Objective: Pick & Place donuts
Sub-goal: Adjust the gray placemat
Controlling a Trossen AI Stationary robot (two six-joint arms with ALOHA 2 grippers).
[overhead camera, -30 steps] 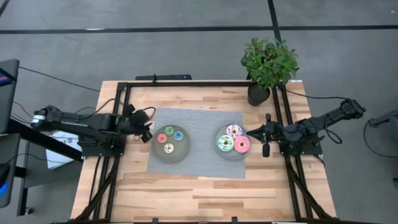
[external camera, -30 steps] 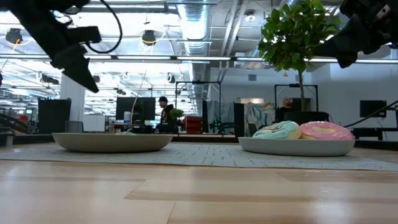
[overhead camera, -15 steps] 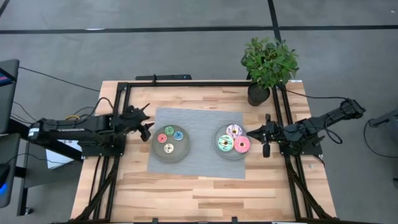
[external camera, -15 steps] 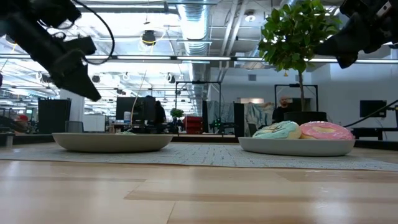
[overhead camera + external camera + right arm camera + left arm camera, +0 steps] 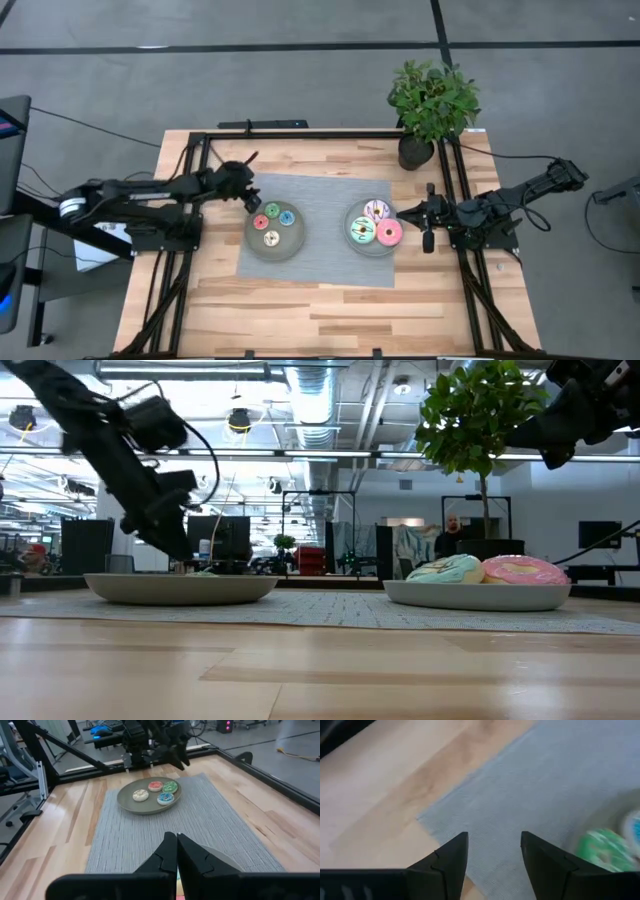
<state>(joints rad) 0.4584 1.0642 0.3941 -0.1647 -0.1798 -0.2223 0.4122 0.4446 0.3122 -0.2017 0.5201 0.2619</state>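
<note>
Donuts [image 5: 272, 222] sit on two plates [image 5: 254, 243]; left gripper [image 5: 250, 200] hovers half-open and empty, right gripper [image 5: 400, 212] closed.

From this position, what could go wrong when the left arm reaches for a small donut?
The left gripper, open and empty, hovers by the far left rim of the left plate. The four small donuts lie close together, so closing on the green donut might knock the red donut or blue donut. The fingers may also catch the rim and shift the plate on the grey mat.
</note>
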